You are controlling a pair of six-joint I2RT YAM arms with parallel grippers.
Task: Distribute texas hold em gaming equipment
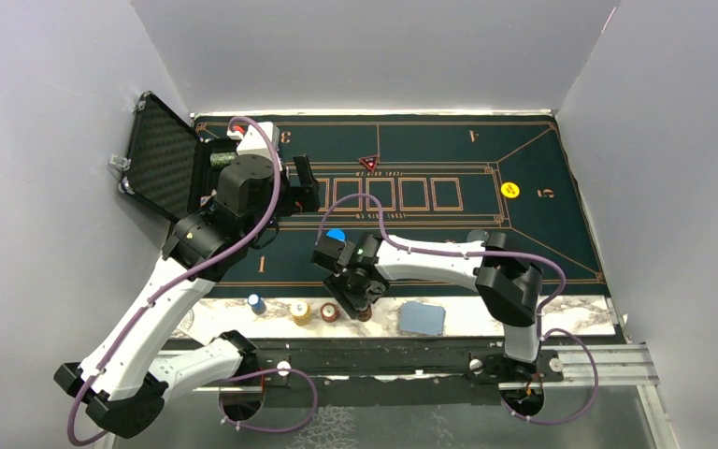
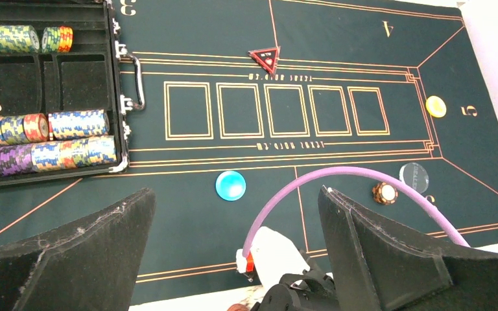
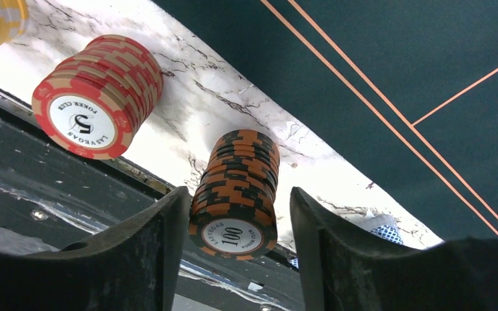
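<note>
My right gripper [image 3: 238, 194] is open and straddles an upright orange-and-black chip stack [image 3: 237, 188] on the marble strip; its left finger is close against the stack and a gap shows on the right. A red-and-tan chip stack [image 3: 97, 94] stands beside it. From above, my right gripper [image 1: 360, 304] hangs by the red stack [image 1: 329, 311], with a yellow stack [image 1: 301, 311] and a blue stack [image 1: 257, 302] further left. The blue-backed card deck [image 1: 422, 318] lies to its right. My left gripper [image 2: 237, 201] hovers wide open and empty above the mat, near a blue disc [image 2: 230, 185].
The open black case [image 2: 52, 84] at the left holds rows of chips. On the green mat [image 1: 524, 243] lie a red triangular marker [image 2: 265, 58], a yellow disc [image 2: 436, 105], a clear disc [image 2: 414, 176] and a single brown-and-white chip [image 2: 384, 192]. Grey walls enclose the table.
</note>
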